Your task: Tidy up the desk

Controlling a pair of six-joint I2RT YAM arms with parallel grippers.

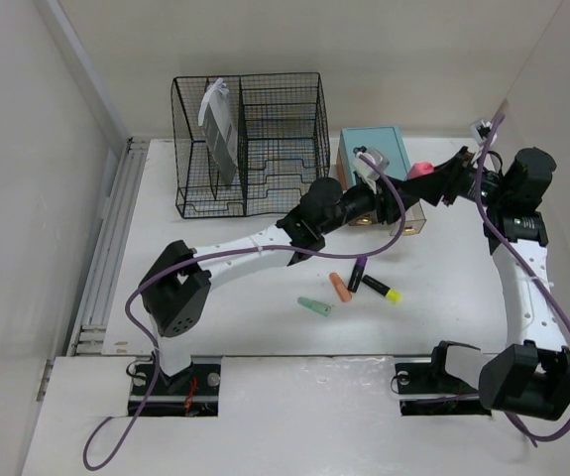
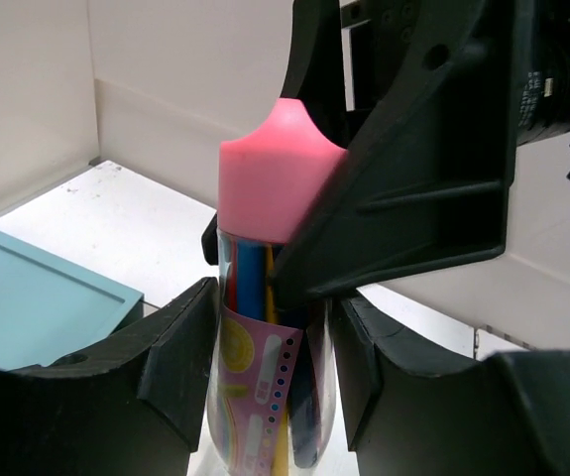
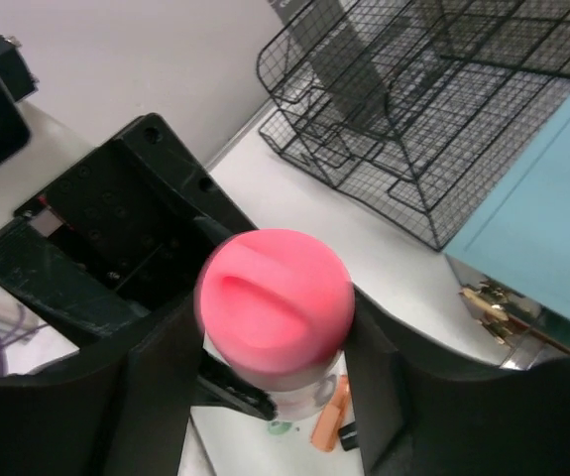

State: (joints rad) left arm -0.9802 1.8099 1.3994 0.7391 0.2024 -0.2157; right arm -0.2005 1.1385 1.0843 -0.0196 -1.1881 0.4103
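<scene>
A clear pen tube (image 2: 265,387) with a pink cap (image 2: 280,169) holds several coloured pens. It stands upright over the white desk (image 1: 265,332), in front of the teal-topped box. My left gripper (image 2: 270,327) is shut on the tube's body. My right gripper (image 3: 275,327) is closing on the pink cap (image 3: 275,297) from the side, and one of its fingers (image 2: 413,149) shows in the left wrist view. In the top view the cap (image 1: 421,169) sits between the two grippers. Loose markers lie on the desk: teal (image 1: 315,306), orange (image 1: 340,287), purple (image 1: 358,274) and black-and-yellow (image 1: 382,289).
A black wire-mesh file rack (image 1: 250,144) with grey papers stands at the back left. The teal-topped drawer box (image 1: 372,151) stands to its right, just behind the grippers. White walls close off the back and both sides.
</scene>
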